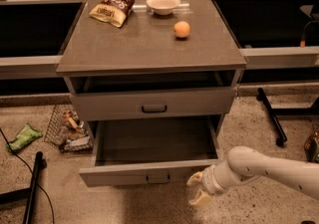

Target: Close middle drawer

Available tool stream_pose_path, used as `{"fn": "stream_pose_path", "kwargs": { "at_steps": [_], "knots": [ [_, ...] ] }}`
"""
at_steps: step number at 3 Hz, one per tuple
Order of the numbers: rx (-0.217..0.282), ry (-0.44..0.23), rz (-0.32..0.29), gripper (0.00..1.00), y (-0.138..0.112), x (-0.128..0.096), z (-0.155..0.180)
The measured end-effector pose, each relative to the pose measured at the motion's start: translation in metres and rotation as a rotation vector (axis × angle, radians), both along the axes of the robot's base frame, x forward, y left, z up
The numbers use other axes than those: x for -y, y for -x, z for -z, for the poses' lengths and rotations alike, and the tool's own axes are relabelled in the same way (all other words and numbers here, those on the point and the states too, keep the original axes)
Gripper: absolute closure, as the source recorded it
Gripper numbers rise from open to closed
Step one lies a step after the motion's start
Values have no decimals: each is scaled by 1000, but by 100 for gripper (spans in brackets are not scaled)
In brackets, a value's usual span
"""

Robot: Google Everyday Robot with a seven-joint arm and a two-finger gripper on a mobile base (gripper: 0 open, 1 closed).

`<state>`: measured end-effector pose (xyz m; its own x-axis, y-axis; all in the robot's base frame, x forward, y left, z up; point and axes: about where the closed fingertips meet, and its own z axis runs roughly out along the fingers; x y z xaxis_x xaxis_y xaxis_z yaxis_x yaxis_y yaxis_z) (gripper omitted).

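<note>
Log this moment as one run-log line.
middle drawer: pulled out, empty | gripper: open, low, beside the drawer front's right end, contact unclear | task: not done

chip bag (113, 4), wht bowl (163, 3) & orange (182, 29) on cab top (149, 51), wire basket (67, 129) on floor (251, 131)

Lower right of the frame: the robot's arm (271, 168), a smooth, rounded off-white shell that swells into a bulbous joint before narrowing to a paler ringed wrist (213, 180). At its end, low and just right of centre, the tool (196, 189) shows two short, cream-yellow fingers (201, 199) with blunt curved tips, standing apart
</note>
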<state>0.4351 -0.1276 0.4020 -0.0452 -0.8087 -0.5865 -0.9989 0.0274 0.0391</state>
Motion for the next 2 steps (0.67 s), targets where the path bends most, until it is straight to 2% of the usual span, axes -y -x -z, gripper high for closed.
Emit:
{"fn": "stream_pose_path", "kwargs": {
  "at_steps": [2],
  "knots": [
    [77,26,58,93,-61,17,2]
  ]
}}
